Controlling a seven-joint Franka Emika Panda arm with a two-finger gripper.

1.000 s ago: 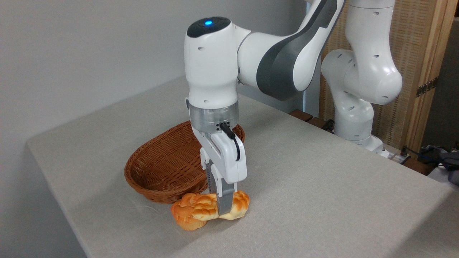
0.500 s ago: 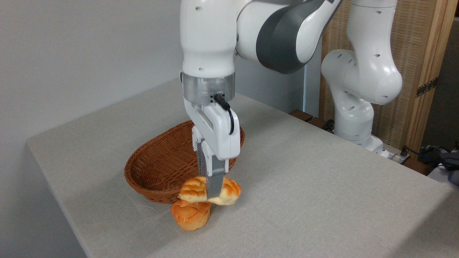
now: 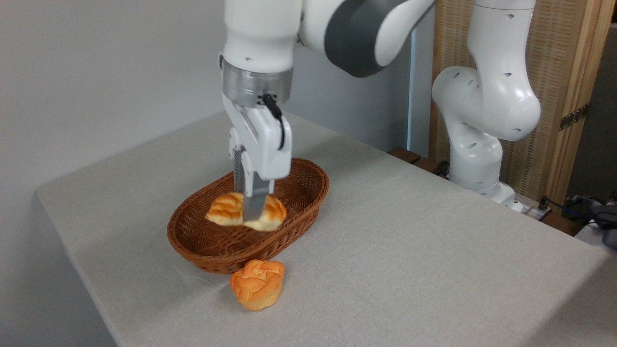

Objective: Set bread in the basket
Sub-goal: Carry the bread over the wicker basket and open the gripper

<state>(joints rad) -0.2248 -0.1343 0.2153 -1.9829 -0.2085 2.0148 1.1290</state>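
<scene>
The braided loaf [image 3: 246,212] is hanging over the inside of the wicker basket [image 3: 299,202], clamped across its middle by the pincer [image 3: 252,214]. By my reading the carry is nearly finished; lowering and letting go are what remain. Whether the loaf is touching the basket's floor is hard to tell. A round knotted bun [image 3: 257,283] is sitting on the worktop [image 3: 409,250] just in front of the basket. The arm's upper part is cut off by the frame.

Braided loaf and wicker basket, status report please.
Gripper shut on golden braided loaf, held over brown oval wicker basket. Not released. Round orange bun outside, clear.
</scene>
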